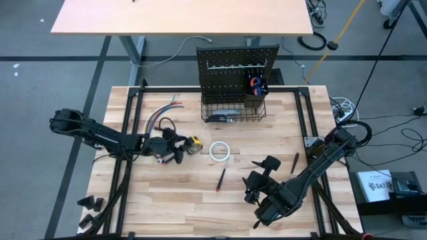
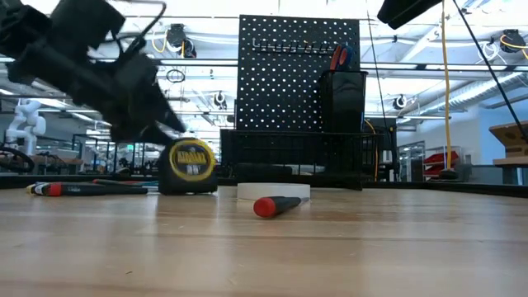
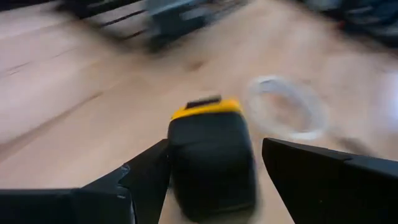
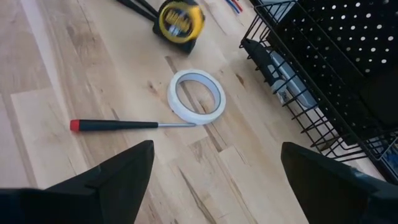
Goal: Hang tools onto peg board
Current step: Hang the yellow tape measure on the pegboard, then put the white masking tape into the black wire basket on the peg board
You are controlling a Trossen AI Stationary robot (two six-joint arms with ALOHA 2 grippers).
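Note:
The yellow-and-black tape measure (image 1: 193,143) stands on its edge on the tabletop, left of centre. My left gripper (image 1: 180,151) is open just to its left; in the left wrist view the tape measure (image 3: 211,162) sits between the two fingers. My right gripper (image 1: 259,172) hovers open above the table's near right part, with nothing between its fingers (image 4: 214,186). A red-and-black screwdriver (image 1: 220,179) lies loose on the table. The peg board (image 1: 237,63) stands upright at the far edge, with a wire basket (image 1: 233,108) and a cup holding scissors (image 1: 255,85). My left gripper has one finger (image 3: 146,177) close against the tape measure's side (image 3: 177,168), coming in slanting down from the table's left. The other finger stands clear of it. The view is blurred, and I cannot tell whether the near finger touches it.
A white tape ring (image 1: 220,151) lies right of the tape measure. A bundle of coloured wires (image 1: 163,110) lies at the far left. A second screwdriver (image 1: 294,162) lies at the right, and a grey tool (image 4: 280,68) is in the basket.

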